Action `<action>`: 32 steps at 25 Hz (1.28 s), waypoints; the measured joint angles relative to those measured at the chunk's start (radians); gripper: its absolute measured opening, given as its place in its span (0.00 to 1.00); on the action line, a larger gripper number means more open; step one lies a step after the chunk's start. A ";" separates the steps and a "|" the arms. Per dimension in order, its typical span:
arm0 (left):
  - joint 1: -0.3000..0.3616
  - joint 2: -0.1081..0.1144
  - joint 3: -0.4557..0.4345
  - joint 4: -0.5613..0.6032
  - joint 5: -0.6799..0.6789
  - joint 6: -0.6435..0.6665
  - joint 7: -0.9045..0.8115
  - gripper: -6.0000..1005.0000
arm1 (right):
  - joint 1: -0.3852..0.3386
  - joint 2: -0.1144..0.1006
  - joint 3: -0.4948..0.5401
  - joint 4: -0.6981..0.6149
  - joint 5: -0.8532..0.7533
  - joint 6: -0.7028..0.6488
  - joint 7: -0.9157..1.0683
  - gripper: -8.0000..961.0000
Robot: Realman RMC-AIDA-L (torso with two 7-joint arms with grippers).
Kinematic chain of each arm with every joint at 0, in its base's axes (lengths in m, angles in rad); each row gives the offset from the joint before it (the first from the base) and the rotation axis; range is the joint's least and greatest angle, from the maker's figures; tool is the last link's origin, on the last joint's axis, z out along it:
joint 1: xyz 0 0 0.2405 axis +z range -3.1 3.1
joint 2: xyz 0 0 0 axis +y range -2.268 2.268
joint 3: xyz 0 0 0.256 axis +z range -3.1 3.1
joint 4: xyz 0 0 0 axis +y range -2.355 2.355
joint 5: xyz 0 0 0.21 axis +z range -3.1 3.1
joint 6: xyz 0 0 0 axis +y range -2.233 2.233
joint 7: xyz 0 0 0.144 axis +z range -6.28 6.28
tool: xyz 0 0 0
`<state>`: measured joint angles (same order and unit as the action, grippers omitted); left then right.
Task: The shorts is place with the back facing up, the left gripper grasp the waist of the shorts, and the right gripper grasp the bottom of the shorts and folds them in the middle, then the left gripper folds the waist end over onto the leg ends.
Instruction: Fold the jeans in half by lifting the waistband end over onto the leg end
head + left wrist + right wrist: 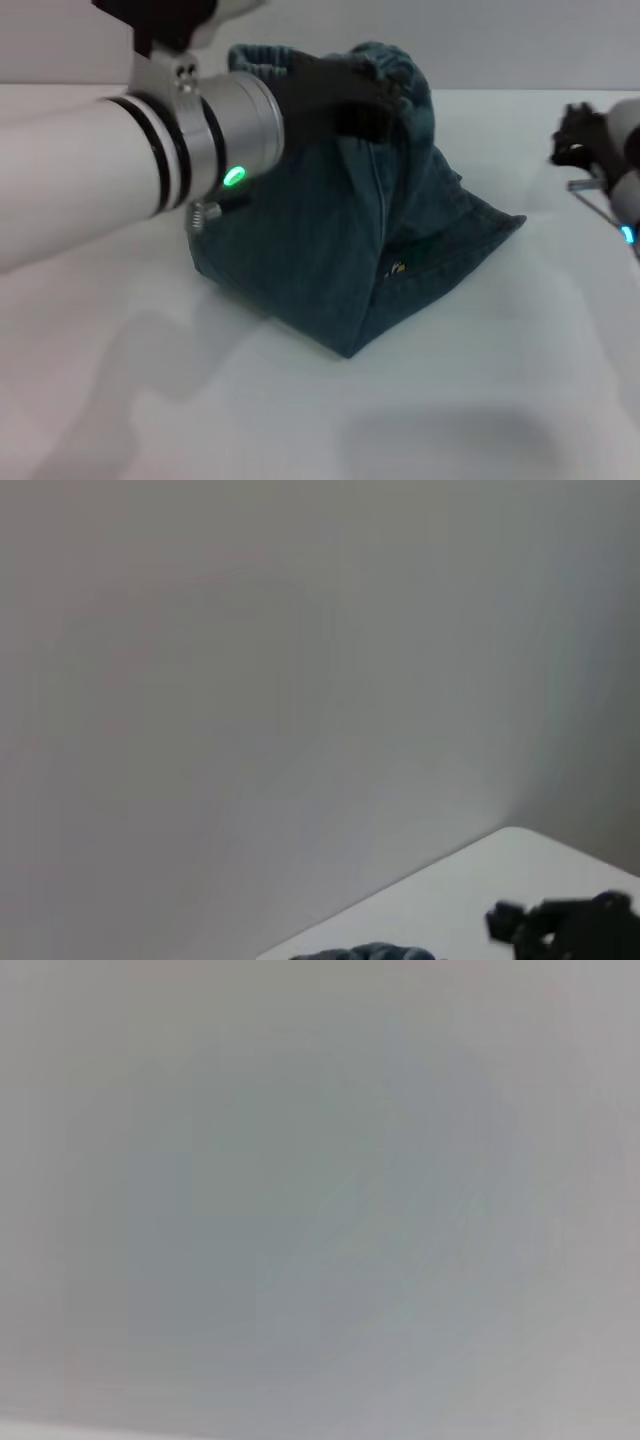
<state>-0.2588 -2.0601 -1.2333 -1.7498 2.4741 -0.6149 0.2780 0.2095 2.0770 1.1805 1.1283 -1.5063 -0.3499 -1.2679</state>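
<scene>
Denim is tenting up mid-table as we are lifting the shorts by the waist of the shorts, our left gripper clamped on that ruffled band. Leg ends are resting on the white table. Our right gripper is idling at the right edge; we cannot tell its claw's state.

Plain white surface; folded blue denim shorts resting directly on it, lower edge touching, upper part lifted clear.
</scene>
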 joint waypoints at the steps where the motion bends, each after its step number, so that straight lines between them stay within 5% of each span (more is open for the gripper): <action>1: -0.006 0.000 0.007 0.022 -0.016 0.022 0.011 0.16 | -0.014 0.001 -0.004 0.010 -0.009 -0.026 0.000 0.07; 19: -0.181 -0.003 0.177 0.355 -0.181 0.322 0.063 0.18 | -0.099 -0.001 -0.013 0.074 -0.035 -0.119 0.004 0.05; 32: -0.232 -0.010 0.302 0.530 -0.198 0.645 0.049 0.20 | -0.122 -0.003 0.006 0.083 -0.049 -0.121 0.005 0.05</action>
<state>-0.4913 -2.0703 -0.9317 -1.2199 2.2757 0.0302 0.3272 0.0876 2.0742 1.1862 1.2113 -1.5551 -0.4712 -1.2629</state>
